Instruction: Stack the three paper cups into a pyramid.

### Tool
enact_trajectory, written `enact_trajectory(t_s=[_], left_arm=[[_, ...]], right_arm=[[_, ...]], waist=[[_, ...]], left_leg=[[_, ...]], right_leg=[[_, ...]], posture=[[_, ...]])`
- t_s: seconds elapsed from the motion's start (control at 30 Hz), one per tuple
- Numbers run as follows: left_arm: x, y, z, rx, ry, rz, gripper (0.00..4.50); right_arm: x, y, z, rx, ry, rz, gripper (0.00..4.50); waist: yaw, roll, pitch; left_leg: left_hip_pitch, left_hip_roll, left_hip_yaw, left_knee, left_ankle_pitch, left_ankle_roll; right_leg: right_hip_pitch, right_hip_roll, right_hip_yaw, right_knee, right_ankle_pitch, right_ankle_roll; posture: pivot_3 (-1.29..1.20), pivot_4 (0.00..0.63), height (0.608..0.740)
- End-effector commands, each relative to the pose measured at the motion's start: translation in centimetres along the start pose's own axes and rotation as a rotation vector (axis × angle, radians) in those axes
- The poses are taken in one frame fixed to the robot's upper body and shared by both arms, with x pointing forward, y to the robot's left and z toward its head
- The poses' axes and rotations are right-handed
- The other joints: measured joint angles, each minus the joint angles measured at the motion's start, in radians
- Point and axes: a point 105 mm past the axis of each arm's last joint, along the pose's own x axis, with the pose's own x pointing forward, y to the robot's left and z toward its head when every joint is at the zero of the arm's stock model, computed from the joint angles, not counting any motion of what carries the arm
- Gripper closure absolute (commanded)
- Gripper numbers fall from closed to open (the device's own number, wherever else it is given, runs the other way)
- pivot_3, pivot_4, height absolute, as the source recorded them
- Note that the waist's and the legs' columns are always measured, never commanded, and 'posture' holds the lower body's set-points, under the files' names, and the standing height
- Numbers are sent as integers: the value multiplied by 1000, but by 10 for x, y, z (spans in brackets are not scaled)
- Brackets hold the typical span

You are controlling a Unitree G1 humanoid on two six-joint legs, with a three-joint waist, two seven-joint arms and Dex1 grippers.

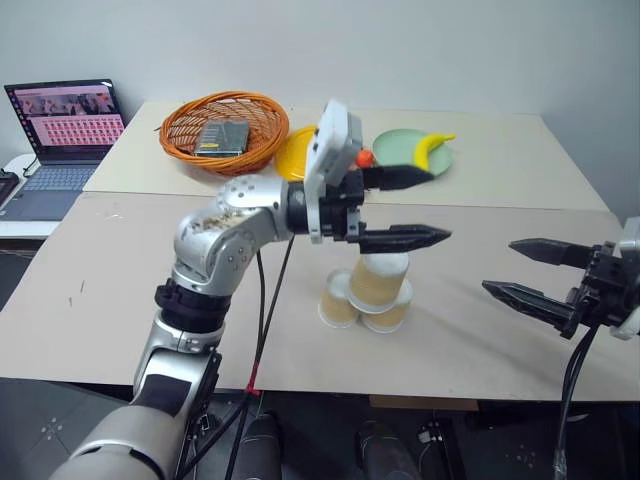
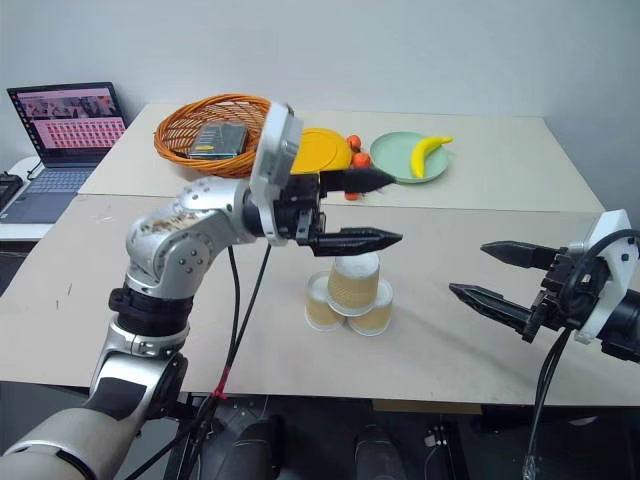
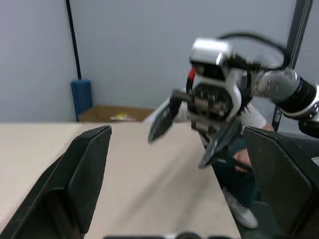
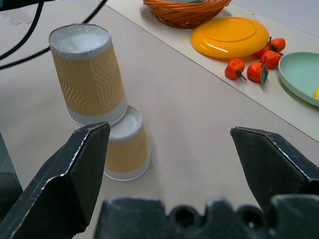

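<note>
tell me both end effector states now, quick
left end effector: open, holding nothing, above the pyramid
right end effector: open, holding nothing

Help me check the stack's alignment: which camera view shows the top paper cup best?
The right wrist view: the top paper cup is large and unobstructed there, upside down, resting on a base cup. In both eye views the left gripper hovers over it, its lower finger crossing the cup's top. The left wrist view faces the right gripper instead.

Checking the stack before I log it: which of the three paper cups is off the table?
The top cup: it sits upside down on the two base cups, the left one and the right one, which both stand on the table.
</note>
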Motion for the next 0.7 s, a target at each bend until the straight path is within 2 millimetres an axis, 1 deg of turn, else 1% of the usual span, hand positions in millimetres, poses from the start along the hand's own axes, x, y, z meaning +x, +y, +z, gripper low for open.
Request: enact_trajectory(t_s=[0.03,0.1,0.2,0.3,0.33,0.37,0.43,0.5,0.57,0.7], left_arm=[[-8,18,36,90,-50,66,19],[-19,32,50,128,-44,129,19],[-47,52,67,167,-17,240,19],[-75,64,67,172,41,335,19],[-85,66,63,157,74,365,19],[-96,64,55,160,119,378,19],[-112,53,32,148,241,382,19],[-123,40,12,167,340,373,19],[-134,25,-10,143,417,379,19],[-147,2,-39,83,452,417,19]], right_arm=[[-7,-3,11,-59,-35,-23,0],[-8,-4,10,-59,-34,-22,0],[-10,-6,10,-59,-25,-19,0],[-11,-9,9,-60,-14,-6,0],[-11,-10,9,-61,-9,2,0],[-11,-11,8,-63,0,12,0],[-10,-13,7,-62,19,29,0],[-12,-17,6,-59,34,37,0],[-13,-19,3,-50,62,51,0],[-18,-22,-5,-43,100,53,0]], waist=[[-2,0,0],[-6,0,0],[-12,0,0],[-10,0,0],[-8,0,0],[-7,0,0],[-10,1,0],[-8,1,0],[-7,0,0],[3,0,1]], left_leg=[[0,0,0,0,0,0],[0,0,0,0,0,0],[0,0,0,0,0,0],[1,0,0,-1,0,0],[1,0,0,-1,0,0],[0,0,0,-1,0,0],[1,0,1,-2,0,0],[2,0,1,-4,0,0],[1,0,1,-4,0,0],[1,1,1,-4,0,0]], right_leg=[[0,0,0,0,0,0],[0,0,0,0,0,0],[0,0,0,0,0,1],[-1,0,0,0,0,1],[-1,0,0,0,0,1],[-1,0,0,0,0,1],[-1,0,1,0,0,0],[-1,0,1,0,0,-1],[-1,0,1,0,1,-3],[-1,0,0,-1,2,-4]], posture=[[0,150,732],[0,150,732],[0,150,732],[0,150,732],[0,150,732],[0,150,732],[0,150,732],[0,150,732],[0,150,732],[0,150,732]])
